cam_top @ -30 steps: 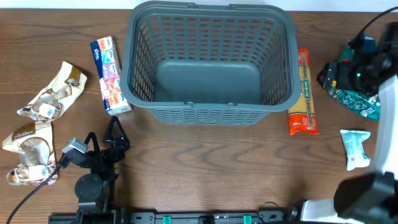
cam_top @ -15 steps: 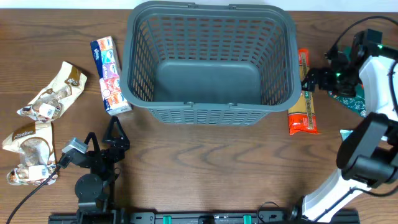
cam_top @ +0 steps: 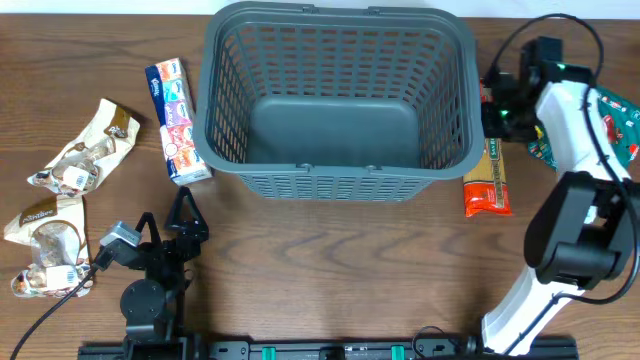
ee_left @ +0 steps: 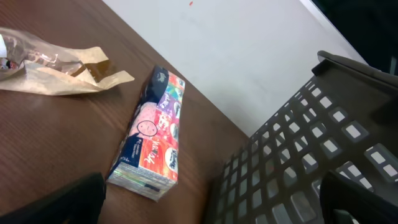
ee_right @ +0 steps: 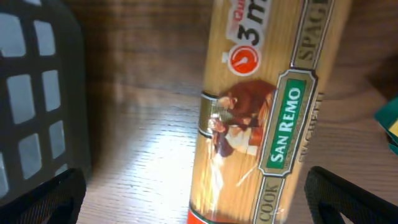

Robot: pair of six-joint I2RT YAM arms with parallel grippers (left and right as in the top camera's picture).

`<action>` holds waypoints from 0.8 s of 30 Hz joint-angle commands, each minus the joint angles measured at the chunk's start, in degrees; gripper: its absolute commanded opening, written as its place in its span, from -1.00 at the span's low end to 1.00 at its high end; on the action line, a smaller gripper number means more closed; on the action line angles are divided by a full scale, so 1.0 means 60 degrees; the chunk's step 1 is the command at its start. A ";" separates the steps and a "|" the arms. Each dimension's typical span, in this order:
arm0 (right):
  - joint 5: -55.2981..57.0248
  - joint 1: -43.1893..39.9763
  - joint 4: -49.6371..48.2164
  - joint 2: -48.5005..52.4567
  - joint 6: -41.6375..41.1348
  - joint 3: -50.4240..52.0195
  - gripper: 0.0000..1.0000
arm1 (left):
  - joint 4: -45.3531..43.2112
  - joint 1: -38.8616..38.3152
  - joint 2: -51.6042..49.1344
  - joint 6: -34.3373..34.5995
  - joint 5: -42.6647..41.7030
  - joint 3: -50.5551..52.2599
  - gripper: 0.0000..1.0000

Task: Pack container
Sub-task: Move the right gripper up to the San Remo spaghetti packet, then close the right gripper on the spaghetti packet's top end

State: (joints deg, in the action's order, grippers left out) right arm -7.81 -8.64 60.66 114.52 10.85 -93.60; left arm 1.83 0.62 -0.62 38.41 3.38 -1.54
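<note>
Hovering the right tool [cam_top: 497, 104] over the middle of the spaghetti pkt [cam_top: 489, 165], jaws wide apart, nothing in them. Wrist cam agrees: both fingers sit at the frame's lower corners w/ the pkt [ee_right: 267, 112] running lengthwise btwn them, label up, flat on the desk [cam_top: 350, 270]. The tips are above the wood, not touching it.

The pkt lies just beside the right wall of the container [cam_top: 330, 185], roughly parallel to it, orange end toward the arm bases. The container sits far-centre on the desk, upright. I see only its bare flat bottom, so my read is that nothing's packed yet.

The left tool [cam_top: 165, 222] is raised at front-left, jaws also apart and empty, aimed at the tissue pack [ee_left: 152, 140]. That pack lies just beside the container's left wall. Further left are crumpled snack bags [cam_top: 75, 160], well apart from the container. A green pkt [cam_top: 620, 120] shows at the right edge, partly behind the right arm.

Step in hand, as I judge it: first pick, the spaghetti.

Nxt move needs:
- drop straight down so the fingers straddle the pkt's narrow width, then close
- lift above the rim, carry over the wall, release inside
- mind the long pkt: gripped near one end it'll prob droop, so I'd stay near its middle
- mind the lattice wall, which is close to one finger and easy to clip
</note>
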 commanded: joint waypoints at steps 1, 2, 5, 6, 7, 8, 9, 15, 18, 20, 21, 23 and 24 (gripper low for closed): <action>0.0918 0.0076 0.0029 0.0084 0.0084 0.0040 0.99 | 0.0324 -0.0025 0.0066 0.0007 0.0117 0.0219 0.97; 0.0914 0.0051 0.0025 0.0095 0.0055 0.0040 0.98 | 0.0324 -0.0025 0.0066 0.0007 0.0117 0.0219 0.97; 0.1126 -0.0084 0.0015 0.0149 -0.0244 0.0044 0.99 | 0.0324 -0.0025 0.0066 0.0007 0.0117 0.0219 0.97; 0.1228 -0.0131 0.0004 0.0153 -0.0324 0.0051 0.99 | 0.0324 -0.0025 0.0066 0.0007 0.0117 0.0219 0.97; 0.1300 -0.0186 -0.0004 0.0153 -0.0350 0.0066 0.99 | 0.0324 -0.0025 0.0066 0.0007 0.0117 0.0219 0.97; 0.1304 -0.0229 -0.0011 0.0153 -0.0364 0.0066 0.99 | 0.0324 -0.0025 0.0066 0.0007 0.0117 0.0219 0.97; 0.1300 -0.0277 -0.0015 0.0153 -0.0375 0.0066 0.99 | 0.0324 -0.0025 0.0066 0.0007 0.0117 0.0219 0.97; 0.1300 -0.0448 -0.0437 0.0157 -0.0514 0.0463 0.99 | 0.0324 -0.0025 0.0066 0.0007 0.0117 0.0219 0.97; 0.1224 -0.0466 -0.0823 0.0157 -0.0514 0.0969 0.98 | 0.0324 -0.0025 0.0066 0.0007 0.0117 0.0219 0.97; 0.1071 -0.0463 -0.1031 0.0157 -0.0514 0.1228 0.98 | 0.0324 -0.0025 0.0066 0.0007 0.0117 0.0219 0.97; 0.0994 -0.0466 -0.1115 0.0157 -0.0514 0.1351 0.99 | 0.0324 -0.0025 0.0066 0.0007 0.0113 0.0219 0.97; 0.0980 -0.0466 -0.1275 0.0157 -0.0517 0.1585 0.99 | 0.0324 -0.0025 0.0066 0.0007 0.0117 0.0219 0.97; 0.0984 -0.0466 -0.1381 0.0157 -0.0521 0.1716 0.98 | 0.0324 -0.0025 0.0066 0.0007 0.0117 0.0219 0.97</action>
State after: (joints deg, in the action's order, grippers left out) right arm -1.08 -11.03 53.28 114.72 8.78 -84.84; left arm 1.83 0.62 -0.62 38.39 3.38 -1.54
